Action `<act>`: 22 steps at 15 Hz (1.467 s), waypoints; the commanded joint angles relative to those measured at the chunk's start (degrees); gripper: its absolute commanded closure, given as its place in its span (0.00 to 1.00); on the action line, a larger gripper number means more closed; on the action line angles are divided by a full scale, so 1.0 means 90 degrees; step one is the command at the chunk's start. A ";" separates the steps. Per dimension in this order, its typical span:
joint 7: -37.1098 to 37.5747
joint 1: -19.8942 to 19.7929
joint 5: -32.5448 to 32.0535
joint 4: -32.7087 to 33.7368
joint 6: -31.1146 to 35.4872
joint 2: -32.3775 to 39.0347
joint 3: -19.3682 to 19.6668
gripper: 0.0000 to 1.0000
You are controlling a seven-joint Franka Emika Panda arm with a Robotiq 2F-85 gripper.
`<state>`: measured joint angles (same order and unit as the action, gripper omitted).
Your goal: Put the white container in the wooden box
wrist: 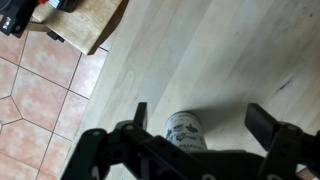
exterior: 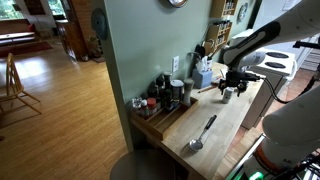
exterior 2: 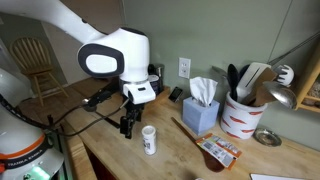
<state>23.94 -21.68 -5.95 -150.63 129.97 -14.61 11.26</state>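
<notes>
The counter (exterior: pixel 226 122) is seen lengthwise from afar and above in an exterior view, closely and low toward the wall (exterior 2: pixel 200 40) in an exterior view, tissue box (exterior: pixel 203 76) (exterior 2: pixel 201 108) shared, and down past the tool (wrist: pixel 198 112) in the wrist view.

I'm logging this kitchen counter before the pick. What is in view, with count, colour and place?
white container: one, whitish, upright on the counter beside the hand
wooden box: one, light wood, along the green wall at the counter's end
jars: several, mostly dark, in the wooden box
ladle: one, metal, lying on the counter
tissue box: one, blue, near the wall
utensil crock: one, white and red, beside the tissue box
small bowl: one, metal, by the crock
packet: one, multicoloured, flat before the tissue box
outlet: one, white, on the wall
chair: one, wooden, in the background
arm: one, white
hand: one, black, open
</notes>
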 commanded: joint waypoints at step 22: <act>0.0593 -0.0020 -0.0184 0.0370 0.0703 0.0531 0.0332 0.70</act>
<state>29.12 -22.18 -5.99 -146.89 138.49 -7.35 13.95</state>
